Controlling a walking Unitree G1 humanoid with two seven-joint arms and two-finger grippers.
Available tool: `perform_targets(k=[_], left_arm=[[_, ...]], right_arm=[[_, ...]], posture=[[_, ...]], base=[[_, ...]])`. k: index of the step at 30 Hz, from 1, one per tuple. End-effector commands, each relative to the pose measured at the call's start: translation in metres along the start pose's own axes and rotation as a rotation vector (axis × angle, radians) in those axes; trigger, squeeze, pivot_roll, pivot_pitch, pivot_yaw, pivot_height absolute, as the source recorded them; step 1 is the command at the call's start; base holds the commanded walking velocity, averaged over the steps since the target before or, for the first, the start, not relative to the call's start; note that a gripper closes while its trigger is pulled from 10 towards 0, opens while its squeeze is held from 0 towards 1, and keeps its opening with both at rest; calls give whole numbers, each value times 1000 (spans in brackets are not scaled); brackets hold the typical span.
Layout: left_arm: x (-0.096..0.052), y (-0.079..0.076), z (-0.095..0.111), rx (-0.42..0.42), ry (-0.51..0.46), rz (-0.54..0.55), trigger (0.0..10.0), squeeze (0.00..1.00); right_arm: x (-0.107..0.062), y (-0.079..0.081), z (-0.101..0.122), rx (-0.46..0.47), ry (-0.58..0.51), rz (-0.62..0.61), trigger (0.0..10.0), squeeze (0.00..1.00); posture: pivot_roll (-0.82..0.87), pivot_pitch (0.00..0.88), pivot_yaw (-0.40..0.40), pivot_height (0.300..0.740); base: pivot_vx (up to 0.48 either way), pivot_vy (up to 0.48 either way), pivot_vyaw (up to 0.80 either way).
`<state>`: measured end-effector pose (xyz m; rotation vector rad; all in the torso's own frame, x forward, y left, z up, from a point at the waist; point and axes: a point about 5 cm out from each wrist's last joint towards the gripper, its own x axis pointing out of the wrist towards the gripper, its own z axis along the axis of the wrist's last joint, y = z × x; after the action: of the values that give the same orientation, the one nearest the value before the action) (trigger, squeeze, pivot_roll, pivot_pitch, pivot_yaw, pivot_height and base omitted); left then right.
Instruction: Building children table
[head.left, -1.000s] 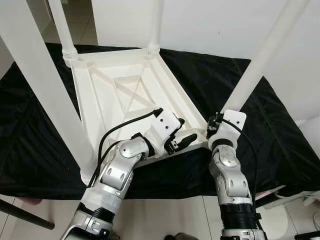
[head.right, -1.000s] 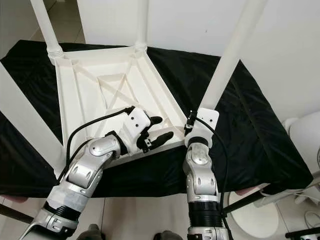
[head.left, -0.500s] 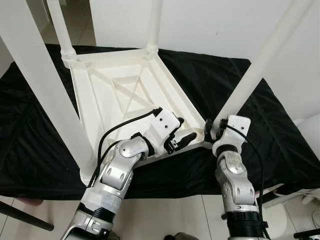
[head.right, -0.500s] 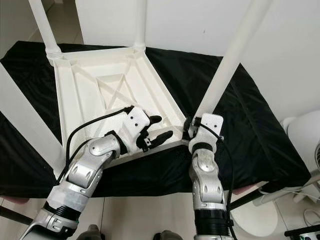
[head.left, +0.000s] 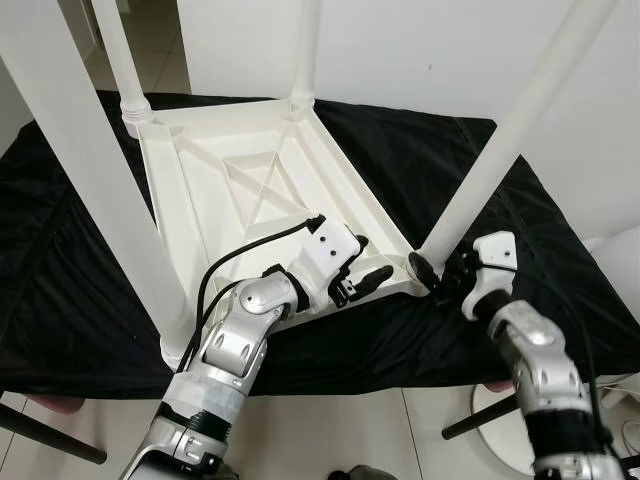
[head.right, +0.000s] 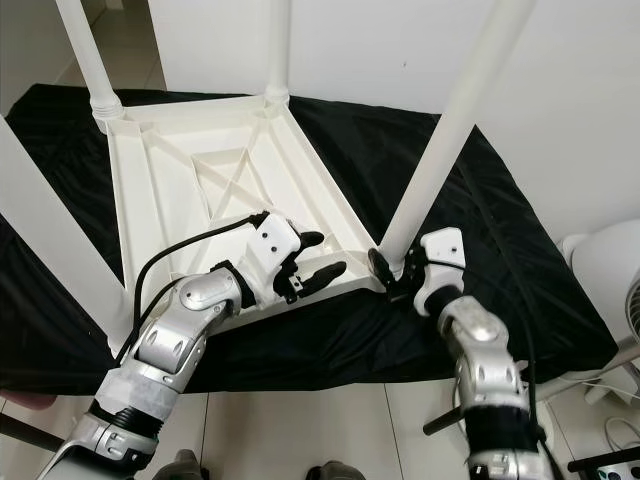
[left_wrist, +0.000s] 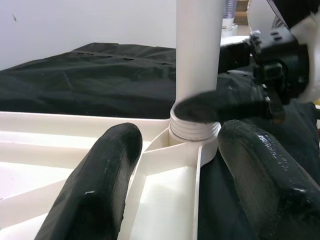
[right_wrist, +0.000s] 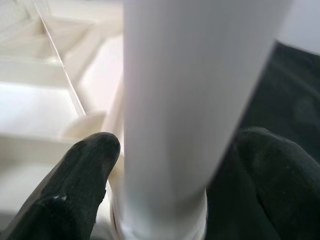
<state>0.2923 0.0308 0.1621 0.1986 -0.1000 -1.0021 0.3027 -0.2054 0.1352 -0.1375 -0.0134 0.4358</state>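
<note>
Swinging outward to the robot's right, the right gripper (right_wrist: 165, 175) is now open around the table leg (head.right: 440, 145) at its socket; the left gripper (head.right: 312, 262), fingers spread, is bracketing the upturned table's (head.right: 200, 180) near edge.

- The table top (head.left: 240, 200) lies upside down on a cloth (head.left: 560, 290), across the centre-left of the frame.
- Four legs stand up from its corners: two at the upper edge, one (head.left: 75, 160) at far left, one (head.left: 510, 130) at the right.
- The left gripper (head.left: 362, 270) rests on the table top's lower rim, just left of centre.
- The right gripper (head.left: 440, 275) sits at the foot of the right leg, fingers either side of it.
- A fan base (head.right: 610, 290) stands at the lower right edge.
</note>
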Motion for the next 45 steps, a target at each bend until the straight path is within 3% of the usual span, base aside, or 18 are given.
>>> perform_targets(k=[1, 6, 7, 8, 9, 10, 26, 27, 31, 33, 36, 45], left_arm=[[4, 1, 2, 9, -3, 39, 10000, 0], [6, 0, 4, 17, -13, 33, 10000, 0], [6, 1, 5, 18, -14, 33, 10000, 0], [6, 1, 5, 19, -15, 35, 10000, 0], [6, 1, 5, 20, -15, 36, 10000, 0], [6, 2, 5, 22, -16, 40, 10000, 0], [5, 4, 5, 18, -16, 53, 10000, 0], [6, 5, 5, 18, -16, 52, 10000, 0], [7, 4, 5, 15, -15, 48, 10000, 0], [6, 3, 5, 12, -15, 45, 10000, 0], [7, 3, 5, 10, -15, 43, 10000, 0], [6, 1, 4, 5, -13, 36, 10000, 0]], right_arm=[[0, 0, -4, 1, 13, 31, 10000, 0], [17, 5, -10, -13, 47, 167, 10000, 0], [19, 8, -13, -28, 57, 193, 9294, 0], [21, 10, -15, -33, 64, 212, 7412, 0], [21, 11, -16, -33, 65, 224, 3294, 0], [22, 11, -17, -19, 62, 241, 0, 0], [9, 1, -27, 58, 65, 198, 0, 0], [8, 0, -27, 59, 55, 174, 10000, 0], [8, -3, -23, 95, 20, 90, 10000, 0], [8, -9, -23, 86, 45, -41, 10000, 0], [7, -12, -22, 83, 51, -118, 10000, 0], [3, -9, -14, 104, 47, -358, 10000, 0]], posture=[[48, 0, -83, 740], [60, 0, -80, 740], [65, 0, -79, 740], [68, 0, -79, 740], [69, 0, -80, 740], [72, 0, -82, 740], [54, 0, -69, 740], [51, 0, -67, 740], [44, 0, -63, 740], [38, 0, -62, 740], [35, 0, -61, 740], [23, 0, -54, 740]], base=[[0, 0, 0], [0, 0, 0], [0, 0, 0], [0, 0, 0], [0, 0, 0], [0, 0, 0], [0, 0, 0], [0, 0, 0], [0, 0, 0], [0, 0, 0], [0, 0, 0], [0, 0, 0]])
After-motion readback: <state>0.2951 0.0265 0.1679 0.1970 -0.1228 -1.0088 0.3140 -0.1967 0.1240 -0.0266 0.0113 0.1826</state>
